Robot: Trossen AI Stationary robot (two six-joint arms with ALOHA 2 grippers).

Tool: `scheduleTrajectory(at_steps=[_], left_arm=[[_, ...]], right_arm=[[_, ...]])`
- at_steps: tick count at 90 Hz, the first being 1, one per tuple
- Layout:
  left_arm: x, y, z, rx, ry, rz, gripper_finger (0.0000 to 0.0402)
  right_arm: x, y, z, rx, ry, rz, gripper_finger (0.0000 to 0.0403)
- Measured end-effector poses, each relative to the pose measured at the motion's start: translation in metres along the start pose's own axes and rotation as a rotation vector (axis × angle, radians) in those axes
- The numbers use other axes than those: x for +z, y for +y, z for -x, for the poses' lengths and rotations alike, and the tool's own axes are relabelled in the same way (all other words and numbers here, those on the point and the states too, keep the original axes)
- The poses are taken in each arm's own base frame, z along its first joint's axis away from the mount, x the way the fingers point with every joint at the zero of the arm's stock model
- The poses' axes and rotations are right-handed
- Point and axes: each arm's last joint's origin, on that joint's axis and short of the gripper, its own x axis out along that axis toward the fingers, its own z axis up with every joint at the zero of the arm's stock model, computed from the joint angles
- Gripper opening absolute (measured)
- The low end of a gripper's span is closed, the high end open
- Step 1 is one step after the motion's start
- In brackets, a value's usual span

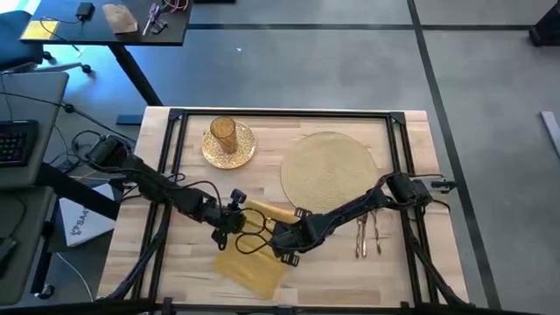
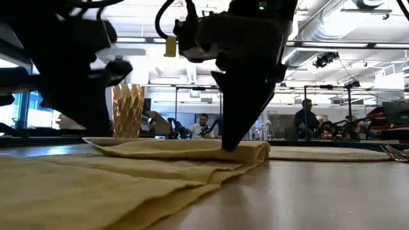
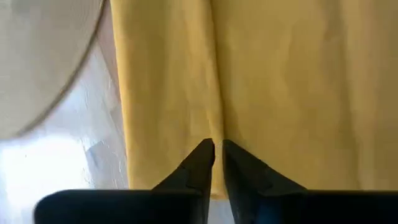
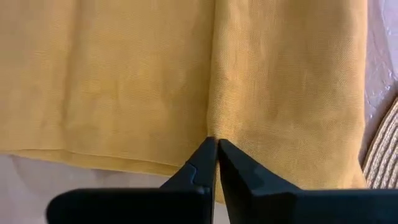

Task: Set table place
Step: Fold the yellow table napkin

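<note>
Fingers of the left gripper are pressed together, pinching a fold of the yellow napkin; the right gripper likewise has its fingers closed on a ridge of the same cloth, as both wrist views show. Seen from above, the two grippers meet near the front middle of the light wood worktop, just above the napkin, which lies partly folded and rumpled, one rolled end reaching toward the round woven placemat. The placemat lies bare right of centre, toward the back. Left of it stands the amber ribbed glass, upright on the gold speckled plate, well apart from the placemat. Copper-coloured cutlery lies on the worktop just beside the placemat's near right edge, under the right arm. From table height, the napkin spreads in flat creases across the foreground, with a dark finger bearing down on its raised fold, and the glass shows behind. People sit in the room beyond the worktop.
</note>
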Motion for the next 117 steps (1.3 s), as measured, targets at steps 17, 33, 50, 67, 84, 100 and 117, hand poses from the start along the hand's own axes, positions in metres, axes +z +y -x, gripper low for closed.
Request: scheduleTrajectory(at_steps=[17,33,50,67,84,100,117], left_arm=[[-0.011,0.004,-0.007,-0.040,0.034,0.024,0.0080],[-0.014,0.005,-0.016,-0.031,0.066,0.002,0.0089],[-0.012,0.004,-0.016,0.012,0.083,-0.014,0.0034],[0.004,0.006,-0.003,0.101,0.055,-0.050,0.0003],[0.017,0.015,0.018,0.190,0.048,-0.051,0.0000],[0.011,0.022,0.037,0.255,0.078,0.052,0.0000],[0.004,0.021,0.054,0.244,0.083,0.106,0.0000]], right_arm=[[0.000,0.000,0.000,0.000,-0.003,-0.018,0.0000],[0.001,0.000,0.000,0.001,-0.006,-0.018,0.0000],[0.000,0.000,0.000,0.001,-0.006,-0.033,0.0000],[0.001,0.000,0.006,0.009,-0.014,-0.072,0.0000],[0.003,-0.003,0.024,0.009,-0.048,-0.111,0.0000],[0.004,-0.006,0.043,0.004,-0.099,-0.160,0.0000],[0.002,0.000,0.047,0.037,-0.114,-0.159,0.0000]])
